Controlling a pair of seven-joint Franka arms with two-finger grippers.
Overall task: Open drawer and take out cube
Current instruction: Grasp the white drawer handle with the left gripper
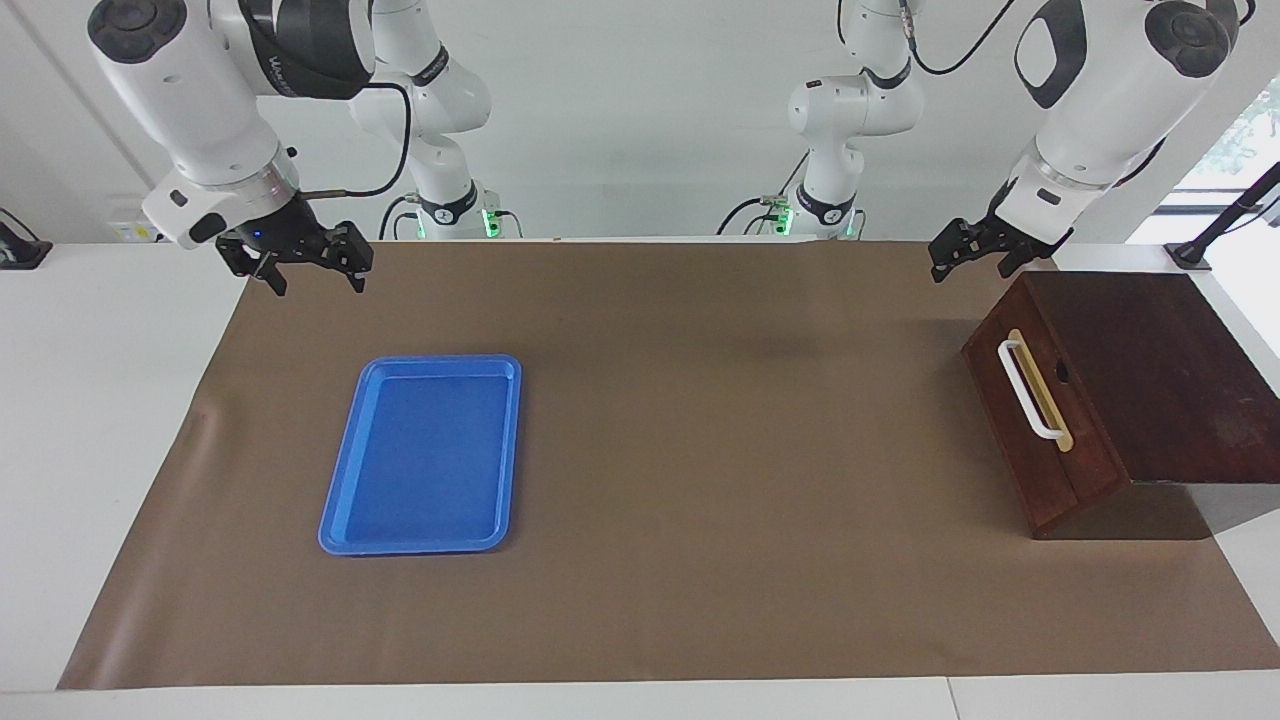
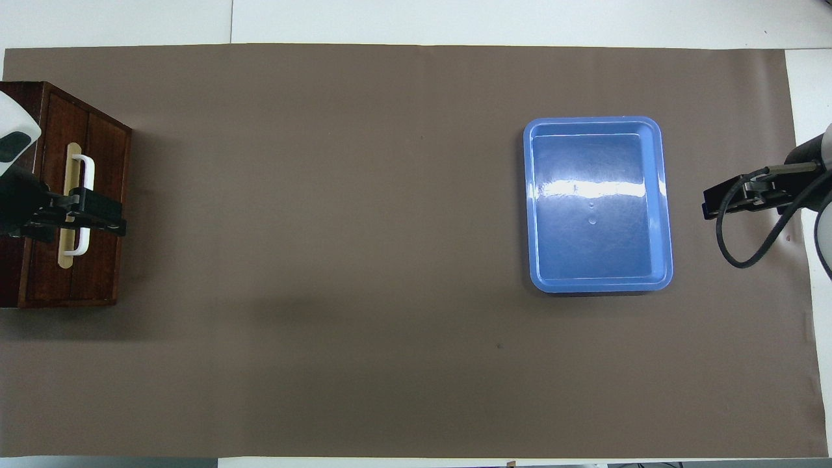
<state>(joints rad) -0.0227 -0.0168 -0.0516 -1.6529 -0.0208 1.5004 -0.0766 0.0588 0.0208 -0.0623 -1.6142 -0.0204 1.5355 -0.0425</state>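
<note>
**Drawer shut, both claws raised**

Your dark reddish-brown wooden drawer (image 1: 1040,420) with its white bar handle (image 1: 1028,391) sits closed at the left arm's end of the table (image 1: 700,600). Left claw (image 1: 968,262) hangs just beside the box, fingers apart. Right claw (image 1: 312,268) hovers spread, near the flat blue plastic tray (image 1: 425,455).

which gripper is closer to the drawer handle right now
Left. The left gripper hangs raised beside the wooden box, just above its drawer and white handle, not touching. The right gripper waits at the right arm's end, by the blue tray.
</note>
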